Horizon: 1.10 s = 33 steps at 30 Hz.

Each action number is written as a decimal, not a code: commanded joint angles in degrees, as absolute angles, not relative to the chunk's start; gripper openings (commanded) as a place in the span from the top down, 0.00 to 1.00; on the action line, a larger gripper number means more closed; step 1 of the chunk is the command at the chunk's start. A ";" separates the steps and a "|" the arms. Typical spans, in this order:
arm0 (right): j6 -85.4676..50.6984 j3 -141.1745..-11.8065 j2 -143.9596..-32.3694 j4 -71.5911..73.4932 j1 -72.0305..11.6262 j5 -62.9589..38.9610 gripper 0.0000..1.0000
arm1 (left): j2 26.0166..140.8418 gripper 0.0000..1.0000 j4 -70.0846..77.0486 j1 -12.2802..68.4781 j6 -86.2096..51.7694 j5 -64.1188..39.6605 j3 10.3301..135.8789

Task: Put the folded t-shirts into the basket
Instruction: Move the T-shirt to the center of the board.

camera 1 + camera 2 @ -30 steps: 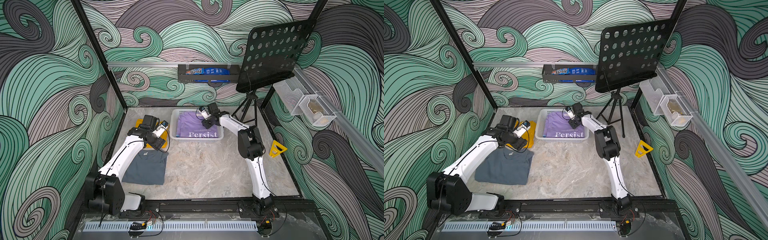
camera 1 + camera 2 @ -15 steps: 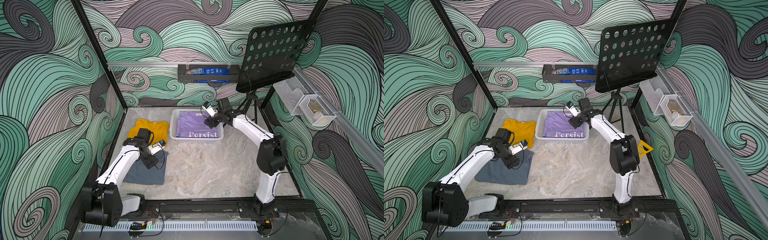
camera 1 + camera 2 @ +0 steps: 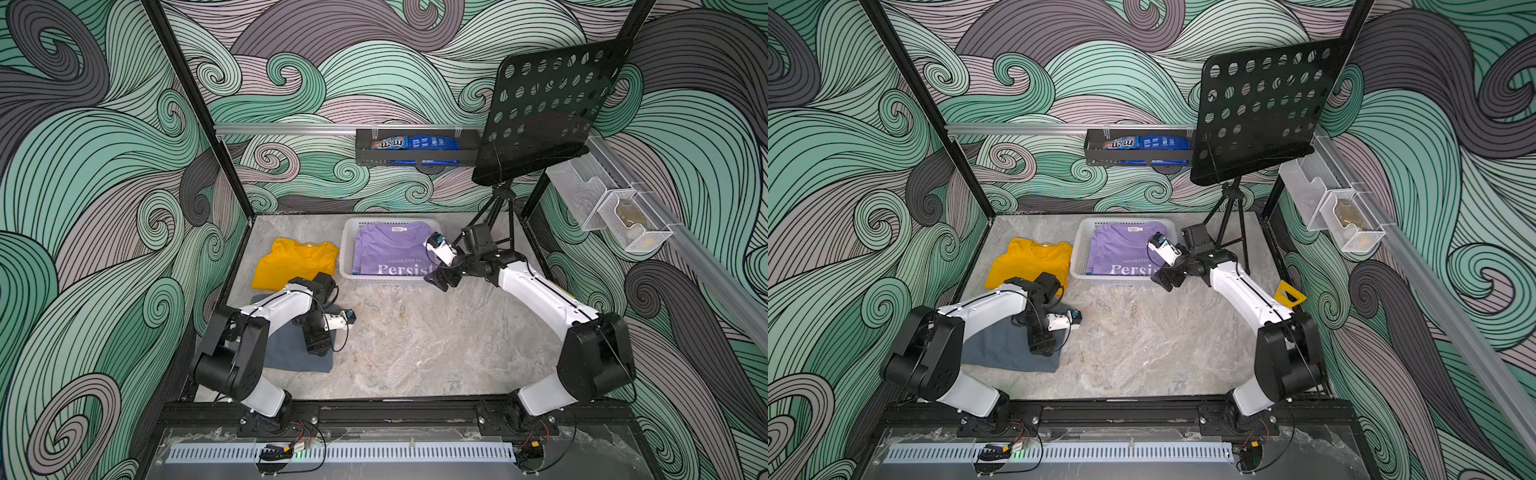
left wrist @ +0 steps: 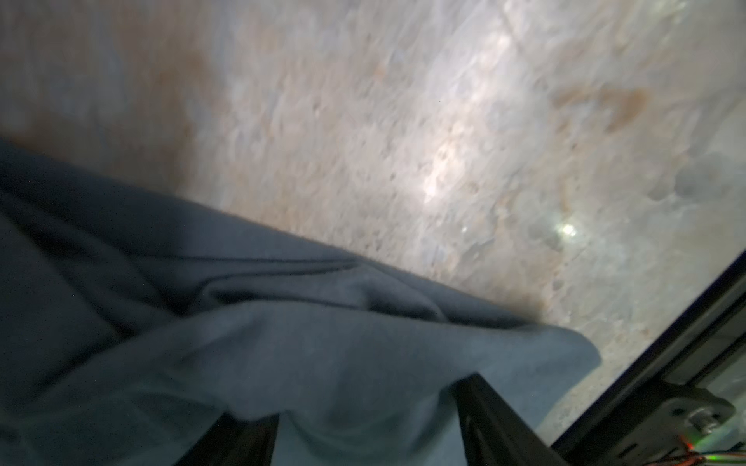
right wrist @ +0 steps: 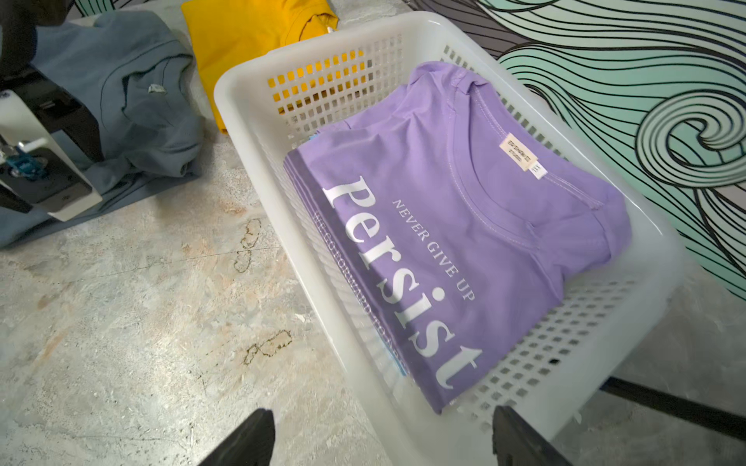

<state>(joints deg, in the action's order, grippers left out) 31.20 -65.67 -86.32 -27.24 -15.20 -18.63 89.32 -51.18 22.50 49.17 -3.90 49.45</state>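
Note:
The white basket holds the lavender "Persist" t-shirt. A thin light blue edge shows under it. The mustard yellow t-shirt lies left of the basket. Nearer the front lies the slate grey t-shirt. My left gripper is down on its right edge, jaws apart with rumpled grey cloth between them. My right gripper hovers open at the basket's near right corner, holding nothing.
A black music stand on a tripod rises behind the right arm. A black rack with snack bags hangs on the back wall. White mesh bins line the right rail. A yellow triangle lies by the right wall.
My left gripper moved from the yellow shirt toward the front and came down on the grey shirt's right edge. My right gripper drew back out of the basket to its near right corner.

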 commanded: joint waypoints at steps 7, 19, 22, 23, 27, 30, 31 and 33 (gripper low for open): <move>30.92 -57.69 -81.81 -26.76 -0.76 -23.60 0.10 | 100.98 0.35 -50.50 43.49 30.29 -10.22 65.25; 28.52 -59.76 -88.82 -30.56 11.58 -21.07 0.11 | 114.63 0.29 -51.84 56.75 17.89 -14.68 96.82; 30.58 -57.57 -88.23 -30.92 8.32 -22.80 0.11 | 107.94 0.27 -49.78 54.13 20.54 -11.24 89.51; 31.45 -56.71 -87.86 -30.99 6.32 -22.94 0.11 | 104.94 0.26 -48.68 52.62 20.88 -9.40 85.85; 34.19 -52.47 -85.07 -29.33 -5.45 -23.90 0.10 | 94.20 0.24 -46.27 43.14 21.52 -6.45 72.48; 34.43 -50.57 -84.08 -26.79 -16.01 -23.07 0.10 | 87.99 0.23 -46.48 35.25 21.27 -6.86 65.20; 33.97 -50.57 -84.43 -25.56 -19.26 -21.87 0.10 | 86.85 0.22 -46.34 32.34 21.23 -6.92 63.36; 33.08 -51.24 -85.84 -23.31 -25.33 -18.87 0.10 | 85.59 0.22 -45.84 27.60 20.82 -6.94 60.51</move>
<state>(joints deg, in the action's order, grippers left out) 32.82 -50.83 -85.89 -27.14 -20.05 -21.12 87.39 -45.76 30.35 20.91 -7.11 62.72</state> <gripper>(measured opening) 0.902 0.775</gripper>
